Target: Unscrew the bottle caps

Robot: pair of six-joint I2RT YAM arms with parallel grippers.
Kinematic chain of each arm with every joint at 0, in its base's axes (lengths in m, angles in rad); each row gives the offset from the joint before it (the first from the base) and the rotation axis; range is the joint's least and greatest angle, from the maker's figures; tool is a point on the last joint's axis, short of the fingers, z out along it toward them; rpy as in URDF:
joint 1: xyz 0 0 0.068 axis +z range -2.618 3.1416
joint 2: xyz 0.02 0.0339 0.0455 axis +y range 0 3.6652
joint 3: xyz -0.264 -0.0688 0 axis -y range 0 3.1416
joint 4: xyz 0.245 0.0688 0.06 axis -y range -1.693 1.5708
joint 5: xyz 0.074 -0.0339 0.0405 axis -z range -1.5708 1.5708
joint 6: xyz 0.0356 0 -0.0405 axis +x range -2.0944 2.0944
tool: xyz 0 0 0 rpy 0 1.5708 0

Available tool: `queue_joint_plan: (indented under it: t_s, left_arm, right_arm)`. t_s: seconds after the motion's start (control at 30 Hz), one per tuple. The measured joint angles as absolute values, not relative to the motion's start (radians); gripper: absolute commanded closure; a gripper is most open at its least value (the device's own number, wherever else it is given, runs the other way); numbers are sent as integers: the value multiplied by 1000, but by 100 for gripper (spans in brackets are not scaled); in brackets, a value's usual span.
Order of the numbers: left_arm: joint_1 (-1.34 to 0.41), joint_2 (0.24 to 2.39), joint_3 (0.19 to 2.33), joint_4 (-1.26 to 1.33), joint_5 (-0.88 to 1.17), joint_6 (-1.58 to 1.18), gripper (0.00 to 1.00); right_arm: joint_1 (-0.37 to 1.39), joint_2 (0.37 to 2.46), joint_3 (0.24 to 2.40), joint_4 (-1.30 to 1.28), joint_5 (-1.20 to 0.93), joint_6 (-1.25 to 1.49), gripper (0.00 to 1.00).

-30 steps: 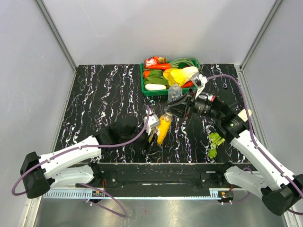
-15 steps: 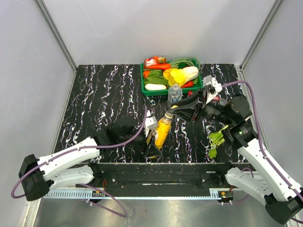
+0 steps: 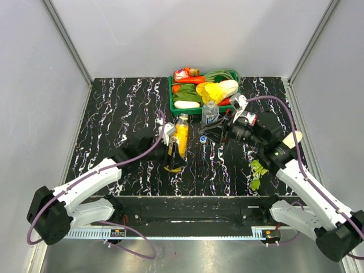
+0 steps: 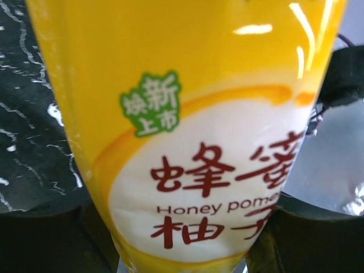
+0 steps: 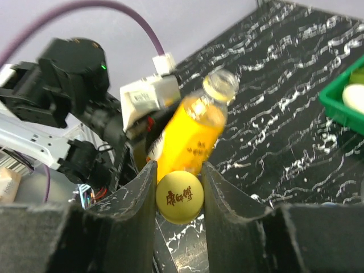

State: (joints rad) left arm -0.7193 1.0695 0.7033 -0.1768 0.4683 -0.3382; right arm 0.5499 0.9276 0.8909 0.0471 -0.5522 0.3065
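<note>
- Grip comes first: the right jaws are closed on the yellow cap (image 5: 180, 197), pinched at its rim between both pads and apart from the bottle; the left jaws are clamped around the labelled body of the orange juice bottle (image 4: 193, 142); whether its base touches the counter (image 3: 125, 114) I cannot tell.
- The open neck (image 5: 221, 85) sits just beyond the right jaws' tips, with a gap to the cap; so this cap looks done, and the step in hand is, I judge, parting the two and setting each down.
- Draw the right jaws straight back from the neck before lowering, so the cap does not knock the mouth; lay the cap flat on bare counter beneath them, since on edge it may roll; open only once it rests.
- The bottle leans in the left jaws and looks nearly full; bring it upright before lowering it, or juice may spill; let go only when it stands flat.
- The water bottle (image 3: 210, 114) stands just beyond the right jaws, beside the green tray (image 3: 172, 95); it looks already open.
</note>
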Motion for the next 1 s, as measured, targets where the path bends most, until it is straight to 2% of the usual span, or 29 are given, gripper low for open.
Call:
queue_joint_plan:
  t_s: [0.23, 0.47, 0.7, 0.77, 0.83, 0.87, 1.0]
  left_arm:
    - [-540, 1052, 658, -143, 517, -416, 100]
    - [-320, 937, 619, -123, 643, -504, 100]
    - [-252, 895, 647, -217, 712, -460, 100]
    - [-249, 895, 661, -261, 706, -429, 100]
    - [-246, 895, 669, -294, 707, -406, 100]
    - [-245, 895, 669, -302, 709, -398, 100]
    - [-243, 895, 669, -319, 713, -381, 100]
  right_arm:
    - [550, 1085, 879, 31, -538, 297, 100]
    - [557, 1311, 876, 71, -539, 337, 100]
    - [611, 1564, 922, 80, -463, 396, 100]
    - [629, 1638, 963, 73, -439, 412, 97]
    - [647, 1694, 999, 63, -409, 424, 92]
    - [657, 1718, 1015, 61, -393, 428, 86]
    - [690, 1773, 1063, 22, -311, 441, 55]
